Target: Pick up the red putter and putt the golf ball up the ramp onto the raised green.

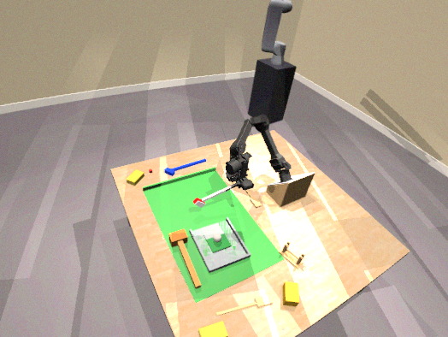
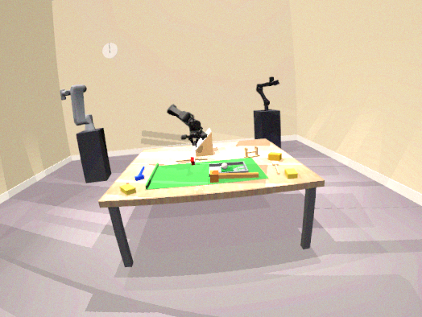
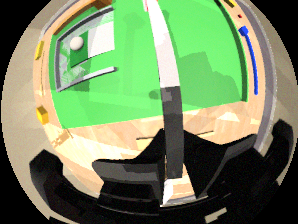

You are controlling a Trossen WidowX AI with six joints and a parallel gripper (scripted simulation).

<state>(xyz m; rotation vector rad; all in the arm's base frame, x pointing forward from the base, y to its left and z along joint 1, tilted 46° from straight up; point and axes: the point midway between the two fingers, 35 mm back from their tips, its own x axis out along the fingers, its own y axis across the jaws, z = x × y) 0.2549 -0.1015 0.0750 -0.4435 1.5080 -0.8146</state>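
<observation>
The white golf ball [image 1: 217,238] [image 2: 224,165] [image 3: 76,43] sits on the raised green [image 1: 219,246] [image 3: 80,58], the dark green square inside the grey-walled ramp piece. The pale ramp surface [image 1: 207,229] [image 3: 103,36] lies on the putter side of that square. My gripper [image 1: 239,186] [image 3: 168,131] is shut on the dark grip of the red putter [image 1: 218,193] [image 3: 169,65]. Its white shaft reaches out over the green mat [image 1: 171,205] [image 2: 177,177] [image 3: 135,90]. The red-and-white head [image 1: 198,202] [image 2: 192,161] hangs above the mat, apart from the ball.
An orange mallet [image 1: 188,263] [image 2: 237,175] lies beside the ramp. A blue club [image 1: 188,165] [image 2: 140,174] [image 3: 250,60] lies beyond the mat's dark green end rail [image 1: 179,179]. A wooden wedge [image 1: 297,190] stands near the arm. Yellow blocks and a small wooden rack [image 1: 292,256] stand around the mat.
</observation>
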